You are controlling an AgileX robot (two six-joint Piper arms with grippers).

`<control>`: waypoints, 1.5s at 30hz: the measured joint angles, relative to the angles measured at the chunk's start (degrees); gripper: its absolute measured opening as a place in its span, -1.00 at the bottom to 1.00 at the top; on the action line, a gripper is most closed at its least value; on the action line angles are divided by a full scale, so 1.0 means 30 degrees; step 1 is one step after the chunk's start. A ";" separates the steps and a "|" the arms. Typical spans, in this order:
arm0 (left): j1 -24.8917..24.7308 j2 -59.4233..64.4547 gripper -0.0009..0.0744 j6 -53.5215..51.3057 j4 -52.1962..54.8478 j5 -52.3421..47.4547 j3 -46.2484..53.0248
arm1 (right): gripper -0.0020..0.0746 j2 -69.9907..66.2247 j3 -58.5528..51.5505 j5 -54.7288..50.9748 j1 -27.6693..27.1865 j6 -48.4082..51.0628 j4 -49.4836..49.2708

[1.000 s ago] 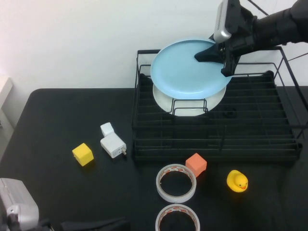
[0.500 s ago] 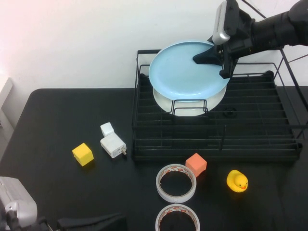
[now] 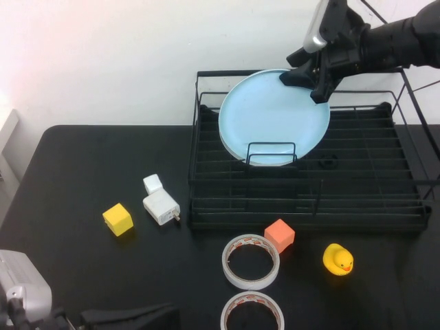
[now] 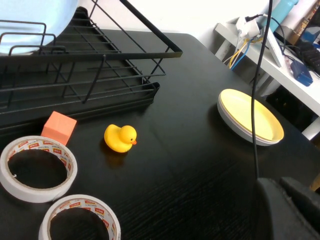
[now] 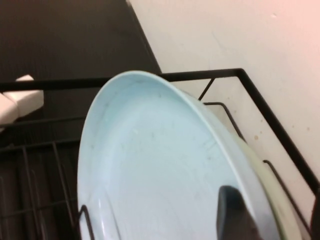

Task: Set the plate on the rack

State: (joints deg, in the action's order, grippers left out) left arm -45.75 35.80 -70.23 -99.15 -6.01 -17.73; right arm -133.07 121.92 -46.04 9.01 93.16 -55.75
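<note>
Right hand (image 3: 311, 77) has let go of the smooth round plate (image 3: 273, 117) upright in the wire rack (image 3: 357, 180); left hand's (image 3: 124, 319) grip unclear.

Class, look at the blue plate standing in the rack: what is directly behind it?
In the right wrist view a pale green-white plate's rim shows just behind the blue plate; the rest is covered. The right hand is open around its top edge. The left hand is held high, near the table's front.
</note>
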 joint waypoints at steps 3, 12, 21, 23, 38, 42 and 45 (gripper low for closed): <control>0.0000 0.0000 -0.98 0.0107 0.0000 0.0028 0.0000 | -0.11 0.0036 0.0000 0.0000 0.0000 -0.0683 0.0101; 0.0000 0.0000 -0.98 0.0199 0.0000 0.0028 0.0000 | -0.12 0.1463 0.0000 -0.0145 0.0000 -0.1547 0.0417; 0.0000 0.0000 -0.98 0.0213 0.0000 -0.0007 0.0000 | -0.13 0.2522 0.0039 -0.0938 0.0000 -0.2238 0.1352; 0.0000 0.0000 -0.98 0.0213 0.0000 -0.0132 0.0000 | -0.13 0.2522 0.0039 -0.1415 0.0000 -0.3180 0.1911; 0.0000 0.0000 -0.98 -0.0564 -0.0037 0.2834 0.0035 | -0.91 0.6677 0.0039 -0.7548 -0.0672 -1.0075 0.4609; 0.0000 0.0000 -0.98 -0.1271 -0.0156 0.4908 0.0108 | -0.91 0.8677 0.0039 -0.8147 -0.0749 -1.0582 0.4609; 0.0000 0.0000 -0.98 -0.2179 -0.0289 0.6599 0.0187 | -0.91 1.0337 -0.0124 -0.8147 -0.0749 -1.0700 0.4483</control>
State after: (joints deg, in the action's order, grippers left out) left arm -45.75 35.80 -76.77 -100.01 13.79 -17.17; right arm -102.06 121.54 -70.48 6.76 61.06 -42.30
